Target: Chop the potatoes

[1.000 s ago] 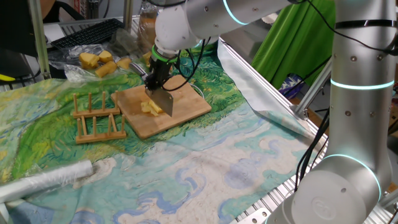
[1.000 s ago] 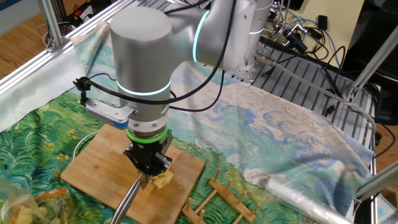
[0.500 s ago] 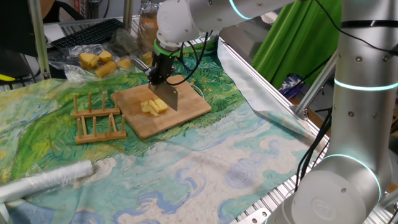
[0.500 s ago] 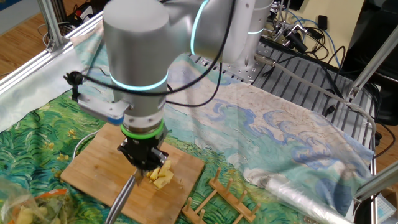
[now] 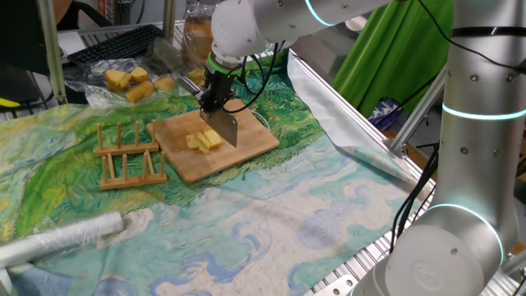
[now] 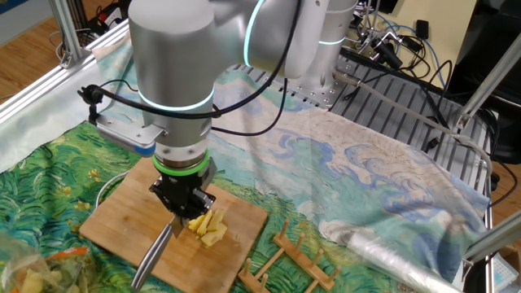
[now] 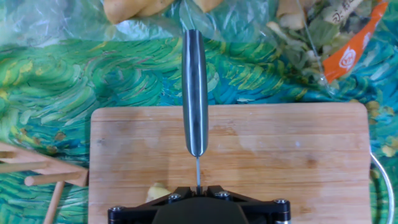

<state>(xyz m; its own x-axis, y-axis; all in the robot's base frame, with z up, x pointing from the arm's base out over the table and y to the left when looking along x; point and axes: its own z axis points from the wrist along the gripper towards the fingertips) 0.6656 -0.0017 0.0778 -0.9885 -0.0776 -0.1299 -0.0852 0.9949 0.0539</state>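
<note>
Jaws pinching a cleaver [image 5: 226,127] by its blade next to the handle, the gripper [image 6: 183,205] hangs over the bamboo cutting board [image 5: 251,146], the blade raised just beside the potatoes [image 5: 203,141], a cluster of pale slices lying on the board's near left side

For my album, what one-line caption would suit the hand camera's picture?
Looking down from the gripper, shut on a knife, over a wooden cutting board with a bit of potato peeking out.

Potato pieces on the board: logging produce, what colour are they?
Pale yellow potato pieces, clearest in one fixed view.
</note>
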